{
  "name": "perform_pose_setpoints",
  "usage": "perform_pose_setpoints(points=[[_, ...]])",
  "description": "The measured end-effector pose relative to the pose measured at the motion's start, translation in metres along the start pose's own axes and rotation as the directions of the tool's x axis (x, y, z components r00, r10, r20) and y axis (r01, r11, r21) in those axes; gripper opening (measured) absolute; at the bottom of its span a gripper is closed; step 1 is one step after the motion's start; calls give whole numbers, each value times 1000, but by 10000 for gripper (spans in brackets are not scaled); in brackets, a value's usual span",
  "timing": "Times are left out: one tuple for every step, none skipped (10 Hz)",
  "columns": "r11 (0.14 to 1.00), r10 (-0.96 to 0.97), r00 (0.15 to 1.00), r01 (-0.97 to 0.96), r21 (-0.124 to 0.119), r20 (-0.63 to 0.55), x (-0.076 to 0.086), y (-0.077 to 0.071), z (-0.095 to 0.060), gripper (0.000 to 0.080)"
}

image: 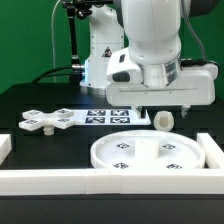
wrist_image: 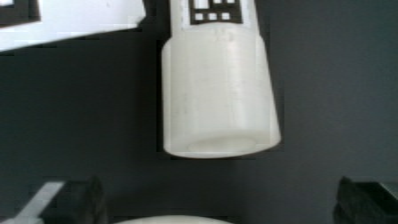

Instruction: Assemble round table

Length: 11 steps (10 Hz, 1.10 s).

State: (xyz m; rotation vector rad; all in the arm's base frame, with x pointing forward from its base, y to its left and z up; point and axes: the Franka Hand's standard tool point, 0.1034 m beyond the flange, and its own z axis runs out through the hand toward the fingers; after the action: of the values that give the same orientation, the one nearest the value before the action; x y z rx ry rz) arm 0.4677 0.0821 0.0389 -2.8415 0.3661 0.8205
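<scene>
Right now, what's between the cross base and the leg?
The marker board lies between the cross base and the leg; the exterior view shows it.

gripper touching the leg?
Apart. The wrist view shows the gripper open, its fingertips spread wider than the leg. Dark table is visible between each fingertip and the leg.
</scene>
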Motion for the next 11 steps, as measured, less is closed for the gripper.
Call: perform_pose_setpoints(points=[[1000, 2, 997, -2, -6, 82, -3, 1, 3, 649], [1000, 5, 990, -4, -11, 139, -3, -2, 6, 649], [1000, 3, 979, 1, -18, 206, -5, -4, 9, 649], [1000, 0, 967, 5, -21, 254, -5, -5, 12, 649], [1000, 1, 946, 9, -27, 325, -8, -4, 15, 649], [999, 1, 930, 10, -30, 368, -6, -4, 20, 649], [999, 1, 927, 12, -32, 374, -5, -4, 25, 649], [999, 1, 929, 12, -32, 370, -5, -3, 29, 649], [999, 4, 926, 10, -35, 378, -8, -2, 33, 649], [999, 7, 921, 8, -38, 389, -9, -1, 39, 649], [999, 10, 917, 6, -39, 398, -11, 1, 43, 649]])
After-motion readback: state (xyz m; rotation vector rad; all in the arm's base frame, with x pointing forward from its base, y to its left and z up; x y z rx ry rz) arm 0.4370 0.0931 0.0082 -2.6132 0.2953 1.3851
